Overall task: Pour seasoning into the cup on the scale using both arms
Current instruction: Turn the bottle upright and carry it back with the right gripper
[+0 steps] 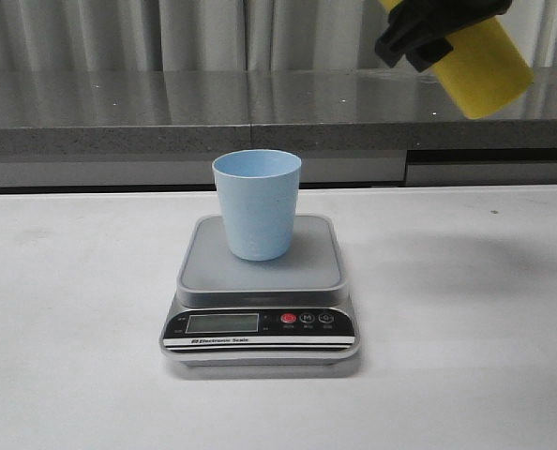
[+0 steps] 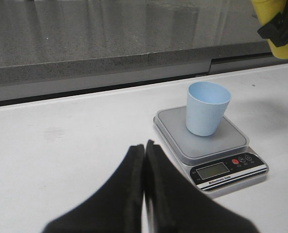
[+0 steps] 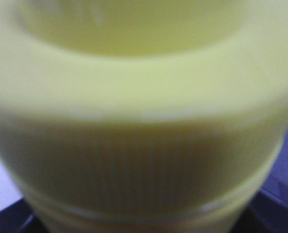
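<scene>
The light blue cup (image 1: 257, 203) stands upright on the platform of the silver-grey scale (image 1: 213, 267), mid-table; both also show in the left wrist view, the cup (image 2: 207, 108) on the scale (image 2: 173, 124). My right gripper (image 1: 429, 33) is shut on the yellow seasoning bottle (image 1: 485, 66), held tilted high at the upper right, apart from the cup; its nozzle is out of view. The bottle fills the right wrist view (image 3: 144, 111) and shows in the left wrist view (image 2: 280, 29). My left gripper (image 2: 145, 145) is shut and empty, over the table to the left of the scale.
A grey stone ledge (image 1: 166, 112) runs along the back edge of the white table (image 1: 72, 328), with curtains behind it. The scale's black front panel with display and red button (image 1: 289, 319) faces the front edge.
</scene>
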You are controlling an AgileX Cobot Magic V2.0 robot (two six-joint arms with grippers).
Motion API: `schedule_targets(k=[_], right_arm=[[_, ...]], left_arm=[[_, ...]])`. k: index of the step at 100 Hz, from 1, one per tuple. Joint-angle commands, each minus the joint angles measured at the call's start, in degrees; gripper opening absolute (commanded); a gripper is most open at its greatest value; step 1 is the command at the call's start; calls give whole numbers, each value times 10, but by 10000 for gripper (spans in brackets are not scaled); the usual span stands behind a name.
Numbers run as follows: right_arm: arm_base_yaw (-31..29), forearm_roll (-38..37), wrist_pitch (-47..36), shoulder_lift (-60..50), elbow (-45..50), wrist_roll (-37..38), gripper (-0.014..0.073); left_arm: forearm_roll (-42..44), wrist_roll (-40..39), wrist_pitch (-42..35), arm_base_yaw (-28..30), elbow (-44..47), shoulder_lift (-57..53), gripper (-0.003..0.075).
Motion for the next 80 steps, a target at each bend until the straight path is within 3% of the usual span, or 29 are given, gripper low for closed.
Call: schedule_targets(k=[1,25,48,72,80], right_arm=[[-28,17,-45,-39,-4,19,67],[-101,45,-189,-50,51,119,67],[-173,45,-320,-50,112,168,67],[-254,48,-478,-49,161,179,67],[-265,48,-488,-46,166,175,67]], left_arm=[[-10,-6,-45,1,-15,5,-20],[-10,-6,-45,1,-15,5,-20],[-10,-6,-45,1,-15,5,-20],[-10,-6,-45,1,-15,5,-20],[-10,-6,-45,1,-15,5,-20]])
